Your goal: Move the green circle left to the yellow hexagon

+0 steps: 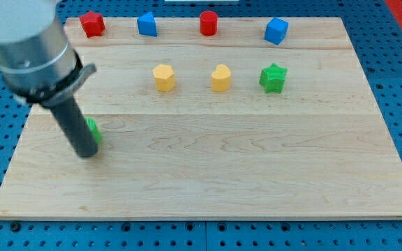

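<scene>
Near the board's left edge, my tip point(88, 155), a bare rod with no pincer to open or hold, presses against the green circle point(93, 130), which peeks out mostly hidden on the rod's right. Well apart, toward the view's upper middle, stands the yellow hexagon point(164, 77) on the wooden board point(257, 167).

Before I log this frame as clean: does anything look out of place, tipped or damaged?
Nothing looks damaged or tipped. One oddity: the green block sits alone at the view's left, mostly hidden behind my tip, far from the yellow hexagon. The other blocks stand in two tidy rows on the board.
</scene>
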You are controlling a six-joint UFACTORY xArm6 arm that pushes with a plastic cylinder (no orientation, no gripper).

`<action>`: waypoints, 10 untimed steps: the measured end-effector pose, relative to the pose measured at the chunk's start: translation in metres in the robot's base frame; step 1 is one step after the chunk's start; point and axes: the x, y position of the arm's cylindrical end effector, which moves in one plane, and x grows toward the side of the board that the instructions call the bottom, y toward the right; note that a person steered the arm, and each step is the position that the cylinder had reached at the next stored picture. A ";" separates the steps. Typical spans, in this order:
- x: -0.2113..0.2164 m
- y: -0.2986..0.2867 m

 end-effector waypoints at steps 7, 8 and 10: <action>-0.087 0.002; -0.091 -0.007; -0.103 -0.002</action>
